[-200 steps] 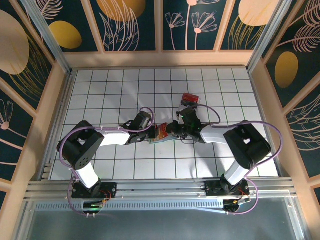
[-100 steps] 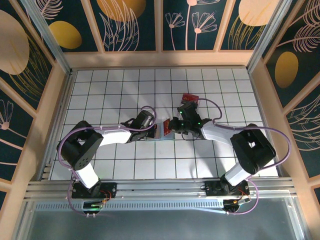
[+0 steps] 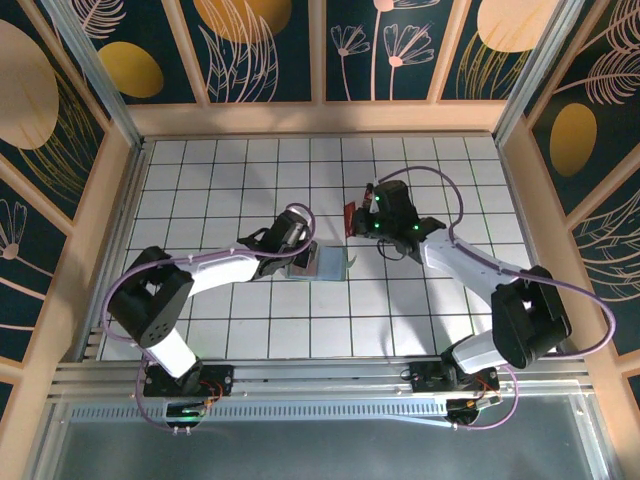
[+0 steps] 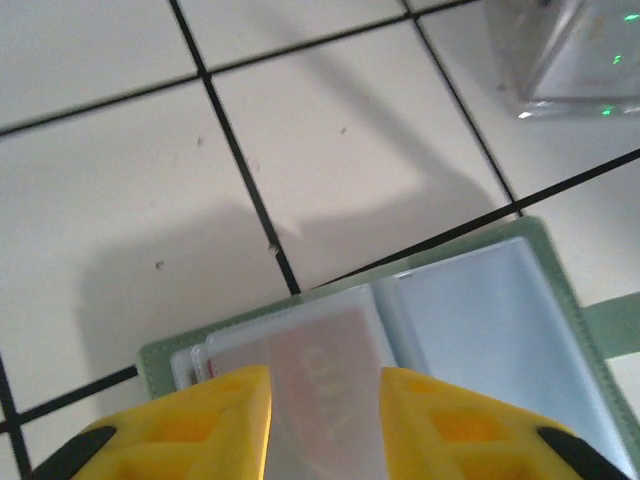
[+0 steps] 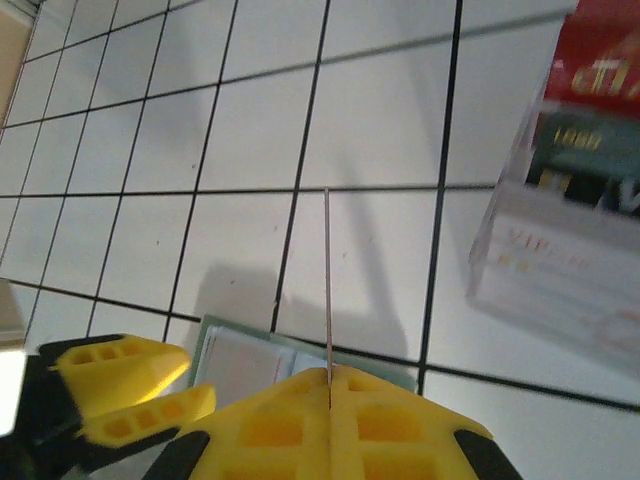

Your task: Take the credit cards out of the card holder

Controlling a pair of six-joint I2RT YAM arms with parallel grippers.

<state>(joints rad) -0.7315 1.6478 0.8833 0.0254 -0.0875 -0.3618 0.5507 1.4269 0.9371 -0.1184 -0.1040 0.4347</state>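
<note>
The card holder point(image 3: 332, 264) lies open and flat on the tiled table, grey-green with clear sleeves point(image 4: 480, 300). My left gripper point(image 3: 303, 257) hovers at its left panel. Its yellow fingers point(image 4: 325, 378) stand apart over a sleeve that holds a pale reddish card point(image 4: 320, 370). My right gripper point(image 3: 358, 220) is raised beyond the holder and shut on a dark red credit card point(image 3: 349, 217). In the right wrist view that card point(image 5: 327, 280) shows edge-on as a thin line rising from the closed fingertips point(image 5: 330, 372), with the holder point(image 5: 245, 365) below it.
A clear plastic box point(image 5: 560, 250) with red and black contents stands just right of the held card, also seen at the top right of the left wrist view as the clear box point(image 4: 580, 50). White tiles stretch to the left and far side. Wooden walls ring the table.
The right gripper has lifted away toward the far side with the dark red card, pulling it free of the holder. The left gripper has opened, and the holder now lies flat.
</note>
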